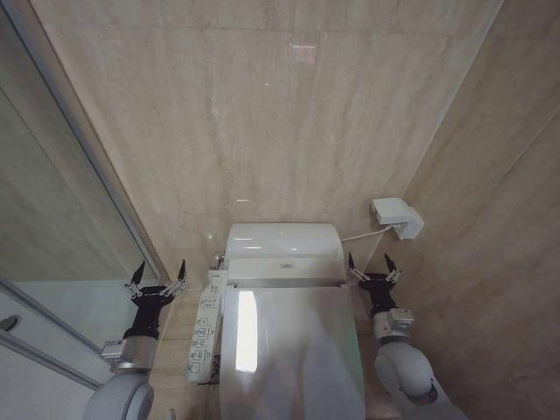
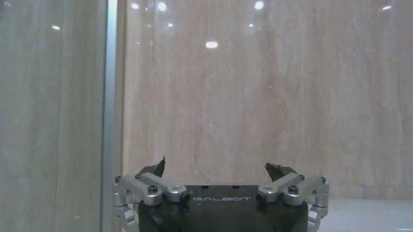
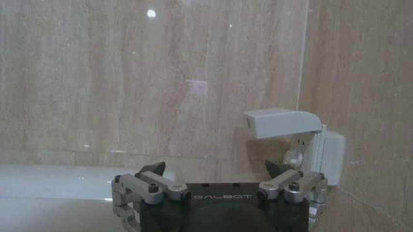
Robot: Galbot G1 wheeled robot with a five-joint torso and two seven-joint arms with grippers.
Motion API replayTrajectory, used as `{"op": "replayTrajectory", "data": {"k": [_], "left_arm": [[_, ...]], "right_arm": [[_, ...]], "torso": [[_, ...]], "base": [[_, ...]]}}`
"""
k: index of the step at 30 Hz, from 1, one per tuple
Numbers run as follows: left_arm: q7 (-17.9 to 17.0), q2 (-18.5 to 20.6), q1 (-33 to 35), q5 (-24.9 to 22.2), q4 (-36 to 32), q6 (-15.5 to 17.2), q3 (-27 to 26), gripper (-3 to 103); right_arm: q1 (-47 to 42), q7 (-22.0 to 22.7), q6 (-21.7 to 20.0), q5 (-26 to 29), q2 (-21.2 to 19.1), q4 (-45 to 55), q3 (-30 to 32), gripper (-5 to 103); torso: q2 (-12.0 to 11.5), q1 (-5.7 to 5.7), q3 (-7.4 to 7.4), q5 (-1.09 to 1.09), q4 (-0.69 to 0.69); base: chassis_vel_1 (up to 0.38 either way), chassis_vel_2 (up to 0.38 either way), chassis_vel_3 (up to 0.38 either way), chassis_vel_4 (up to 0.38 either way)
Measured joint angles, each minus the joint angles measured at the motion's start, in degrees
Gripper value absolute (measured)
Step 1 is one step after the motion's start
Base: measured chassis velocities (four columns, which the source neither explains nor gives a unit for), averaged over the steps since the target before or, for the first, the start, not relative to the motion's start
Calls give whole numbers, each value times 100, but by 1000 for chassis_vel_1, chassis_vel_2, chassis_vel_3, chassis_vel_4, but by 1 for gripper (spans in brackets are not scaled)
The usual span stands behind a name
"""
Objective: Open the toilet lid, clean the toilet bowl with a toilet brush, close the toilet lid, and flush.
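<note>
Glossy white oval plastic toilet lid (image 1: 293, 359) down, between left end effector (image 1: 158, 278) and right end effector (image 1: 374, 268), both spread apart, empty. Risk: slipping off smooth lid edge.

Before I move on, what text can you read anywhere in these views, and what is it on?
"GALBOT": on the left gripper body.
"GALBOT": on the right gripper body.
Control panel button labels: too small to read.
Small mark at the toilet lid hinge: unreadable.
</note>
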Motion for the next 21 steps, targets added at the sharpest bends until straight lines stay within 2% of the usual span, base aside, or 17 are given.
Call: {"op": "replayTrajectory", "data": {"k": [10, 21], "left_arm": [[34, -156, -2, -91, 15, -28, -113, 100], [60, -163, -25, -33, 64, -51, -87, 100]], "right_arm": [[0, 0, 0, 0, 0, 0, 0, 100], [0, 0, 0, 0, 0, 0, 0, 100]], "torso": [[0, 0, 0, 0, -1], [-1, 0, 0, 0, -1]], "base": [[0, 0, 0, 0], [0, 0, 0, 0]]}}
